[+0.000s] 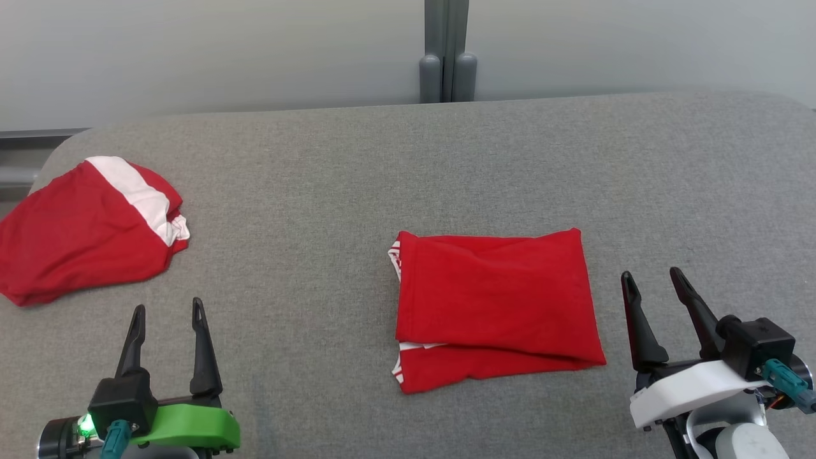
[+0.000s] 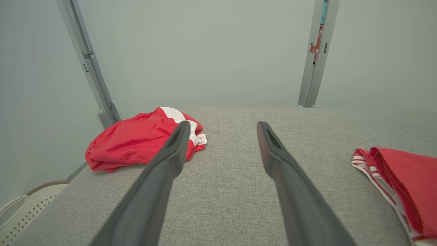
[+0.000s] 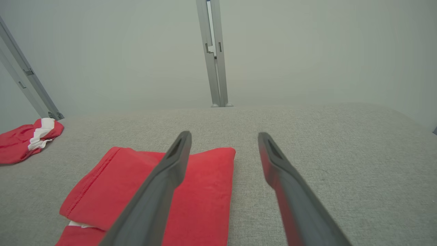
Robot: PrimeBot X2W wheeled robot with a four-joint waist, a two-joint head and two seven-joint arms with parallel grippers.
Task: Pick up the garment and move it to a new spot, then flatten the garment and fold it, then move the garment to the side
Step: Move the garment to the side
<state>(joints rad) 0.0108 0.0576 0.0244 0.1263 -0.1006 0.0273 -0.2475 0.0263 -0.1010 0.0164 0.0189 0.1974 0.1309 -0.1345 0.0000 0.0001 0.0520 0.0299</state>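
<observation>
A red garment (image 1: 494,306) with white striped trim lies folded into a neat rectangle at the middle of the grey padded table (image 1: 357,166); it also shows as the folded garment (image 3: 201,191) and at the right edge as the garment (image 2: 406,177). My left gripper (image 1: 167,311) hovers open at the lower left, well clear of it, fingers (image 2: 170,157) apart over bare cloth. My right gripper (image 1: 653,278) stands open just right of the garment's right edge, holding nothing; its left finger (image 3: 172,164) overlaps the garment in the wrist view.
A second red and white garment (image 1: 86,229) lies crumpled at the table's far left edge, also seen as the crumpled garment (image 2: 143,140) (image 3: 25,140). A pale wall with metal posts (image 1: 446,51) backs the table. A white perforated basket (image 2: 20,208) sits below the left edge.
</observation>
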